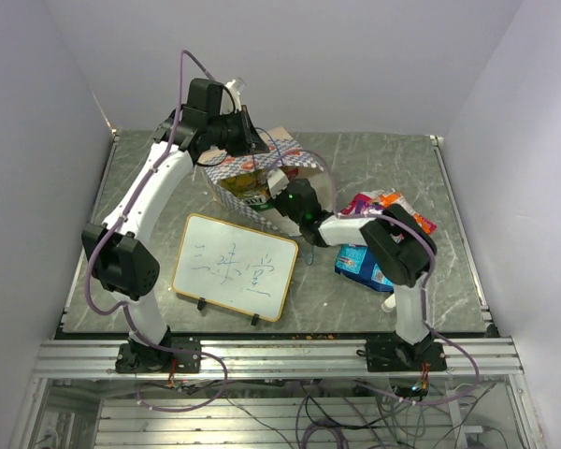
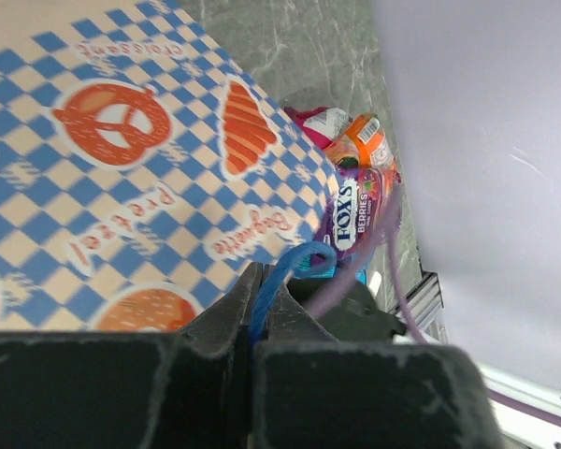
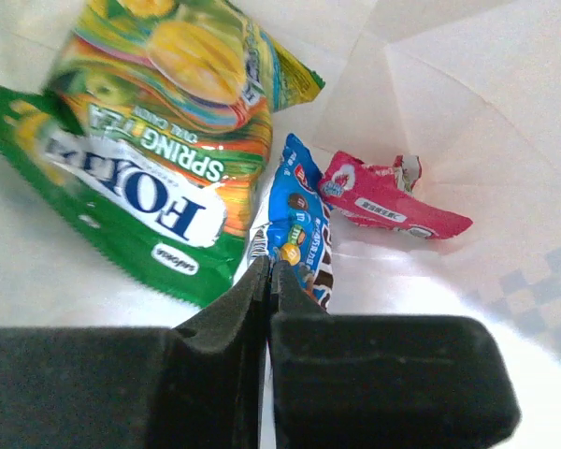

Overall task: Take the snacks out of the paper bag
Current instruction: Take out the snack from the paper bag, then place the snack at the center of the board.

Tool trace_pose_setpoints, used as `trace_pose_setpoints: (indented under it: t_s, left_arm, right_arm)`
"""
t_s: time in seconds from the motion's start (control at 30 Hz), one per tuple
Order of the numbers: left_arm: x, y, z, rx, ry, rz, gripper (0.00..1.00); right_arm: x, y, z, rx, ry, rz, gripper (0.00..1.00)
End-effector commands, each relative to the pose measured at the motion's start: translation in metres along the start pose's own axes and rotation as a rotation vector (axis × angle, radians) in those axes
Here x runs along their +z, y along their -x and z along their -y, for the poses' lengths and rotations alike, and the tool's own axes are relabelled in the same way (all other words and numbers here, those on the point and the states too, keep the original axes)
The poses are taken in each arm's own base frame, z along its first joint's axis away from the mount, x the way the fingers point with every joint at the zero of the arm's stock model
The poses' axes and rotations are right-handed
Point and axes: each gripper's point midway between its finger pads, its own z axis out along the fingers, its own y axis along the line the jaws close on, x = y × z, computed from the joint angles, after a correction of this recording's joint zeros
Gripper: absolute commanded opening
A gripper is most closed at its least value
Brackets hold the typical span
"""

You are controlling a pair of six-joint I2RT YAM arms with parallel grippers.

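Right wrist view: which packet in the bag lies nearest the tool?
The small blue packet, at the tip of the right tool; the large green packet and red candy flank it.

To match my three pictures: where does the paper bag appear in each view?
Top external: paper bag upper centre, beyond the whiteboard.
Left wrist: its outer face fills the left half.
Right wrist: its pale inside is the whole background.
Shared landmark: the blue-white chequered print, faint lower right in the right wrist view.

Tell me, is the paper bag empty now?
Not empty. The right wrist view, inside the paper bag, shows a green packet, a small blue packet and a red candy.
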Motion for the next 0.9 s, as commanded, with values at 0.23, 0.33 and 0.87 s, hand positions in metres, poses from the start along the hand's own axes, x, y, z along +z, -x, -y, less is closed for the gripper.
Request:
trace_pose_setpoints:
  t_s: [0.23, 0.33, 0.87]
  left_arm:
    - [-0.016, 0.017, 0.005, -0.032, -0.025, 0.089, 0.07]
    - [-0.015, 0.017, 0.004, -0.045, -0.031, 0.1, 0.07]
    - [0.004, 0.025, -0.009, -0.082, 0.013, 0.107, 0.07]
  right_arm:
    - [-0.08, 0.045, -0.006, 0.175, 0.113, 0.1, 0.0]
    - [-0.102, 0.05, -0.004, 0.188, 0.127, 0.1, 0.0]
    - [-0.259, 0.041, 0.099, 0.186, -0.24, 0.013, 0.0]
